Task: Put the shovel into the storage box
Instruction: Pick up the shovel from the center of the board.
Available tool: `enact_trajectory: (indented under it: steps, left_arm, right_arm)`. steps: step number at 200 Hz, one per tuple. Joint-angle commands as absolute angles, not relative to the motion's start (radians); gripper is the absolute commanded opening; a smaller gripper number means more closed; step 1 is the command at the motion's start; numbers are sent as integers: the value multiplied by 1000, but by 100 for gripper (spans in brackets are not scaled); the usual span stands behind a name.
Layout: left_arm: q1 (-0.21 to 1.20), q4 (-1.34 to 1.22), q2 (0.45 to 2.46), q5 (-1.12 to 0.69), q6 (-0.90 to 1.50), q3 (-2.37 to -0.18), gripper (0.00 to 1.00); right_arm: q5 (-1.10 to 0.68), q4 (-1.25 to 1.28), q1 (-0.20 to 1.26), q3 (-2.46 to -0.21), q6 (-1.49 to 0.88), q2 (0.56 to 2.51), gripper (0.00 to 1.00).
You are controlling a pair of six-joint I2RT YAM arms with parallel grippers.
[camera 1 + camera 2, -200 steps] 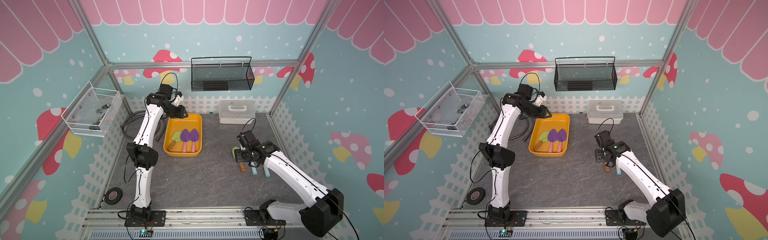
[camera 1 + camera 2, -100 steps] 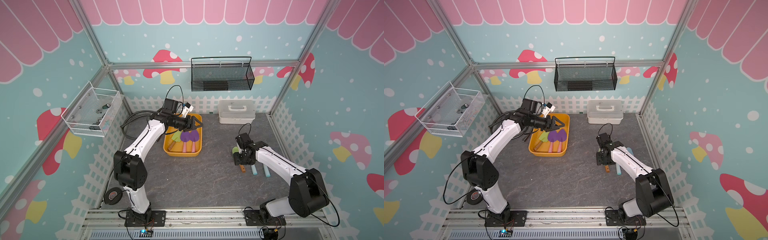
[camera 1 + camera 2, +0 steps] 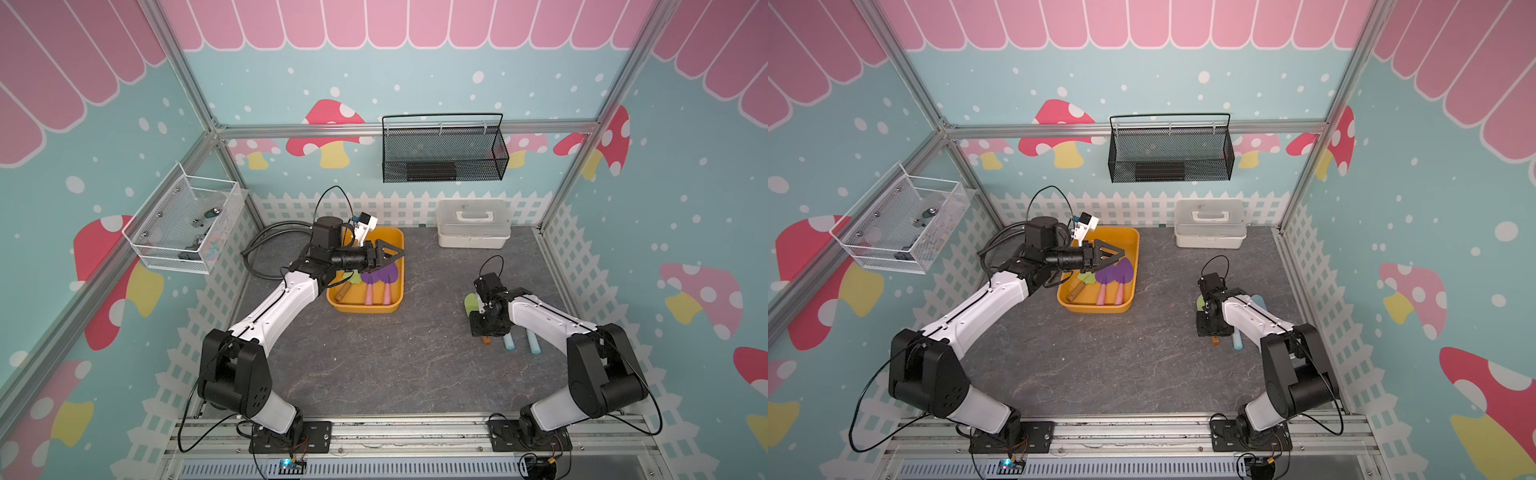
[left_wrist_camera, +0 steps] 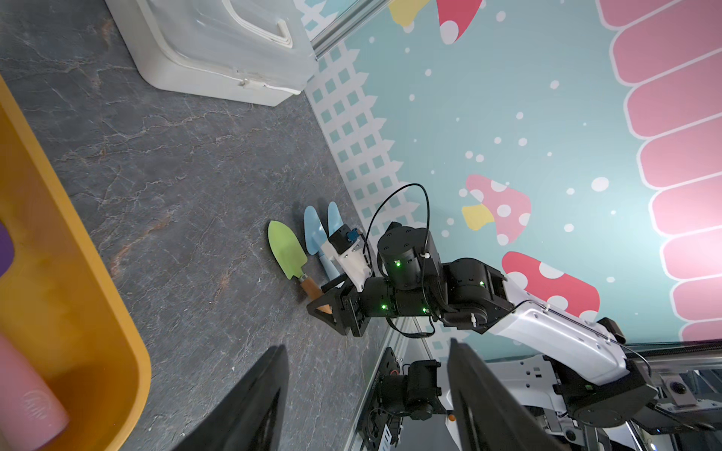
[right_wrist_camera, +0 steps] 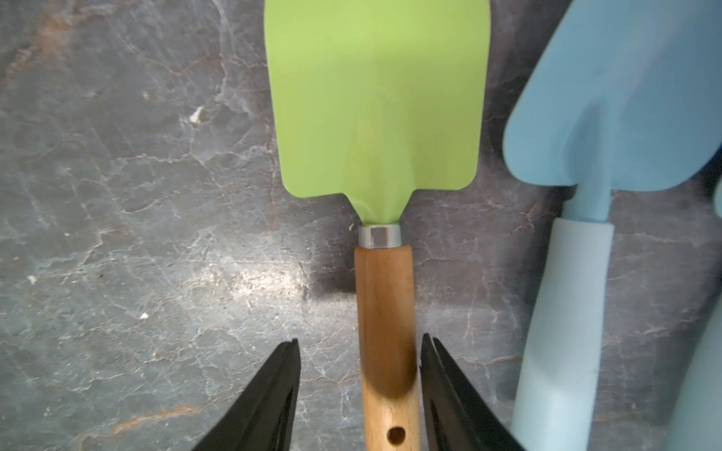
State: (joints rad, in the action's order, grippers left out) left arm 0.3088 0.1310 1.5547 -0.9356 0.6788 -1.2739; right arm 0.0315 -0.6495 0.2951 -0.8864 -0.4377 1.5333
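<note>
The storage box [image 3: 365,308] is a yellow-orange tub at the middle back of the table. Two purple shovels [image 3: 384,276] with pink handles and a green one [image 3: 349,282] lie in it. My left gripper [image 3: 395,254] hovers over the box's far half, open and empty [image 4: 367,345]. On the table to the right lies a green shovel [image 5: 375,97] with a wooden handle [image 5: 385,296]. My right gripper [image 5: 360,341] points down at it, open, with the handle between its fingers and close to one of them. In both top views the arm hides most of this shovel [image 3: 1201,302].
Two light blue shovels [image 3: 508,341] lie side by side just right of the green one [image 5: 609,117]. A white lidded case [image 3: 472,227] stands at the back right. A black wire basket [image 3: 444,153] hangs on the back wall, a white mesh basket [image 3: 183,228] on the left wall.
My left arm has swung down from upright at the back and now reaches over the box, its jaws wider. My right gripper's jaws have narrowed round the wooden handle, and its elbow has folded back.
</note>
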Motion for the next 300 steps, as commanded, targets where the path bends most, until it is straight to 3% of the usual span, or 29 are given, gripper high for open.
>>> enact_trajectory:
  steps: [1, 31, 78, 147, 237, 300]
  left_arm:
    - [308, 78, 1520, -945, 695, -1254, 68]
    - [304, 78, 1510, -938, 692, -1240, 68]
    - [302, 78, 1512, -936, 689, -1228, 68]
    - [301, 77, 1541, -919, 689, -1234, 68]
    - [350, 126, 1657, -847, 662, -1287, 73]
    - [474, 151, 1737, -804, 645, -1348, 73]
  right_arm:
    - [24, -624, 284, -867, -430, 1553, 52]
    - [20, -616, 278, -859, -430, 1578, 48]
    - [26, -614, 276, -856, -425, 1588, 28]
    - [9, -657, 281, -856, -427, 1486, 11]
    - [35, -885, 439, -1001, -482, 1204, 3]
    - [74, -930, 604, -1114, -563, 1175, 0]
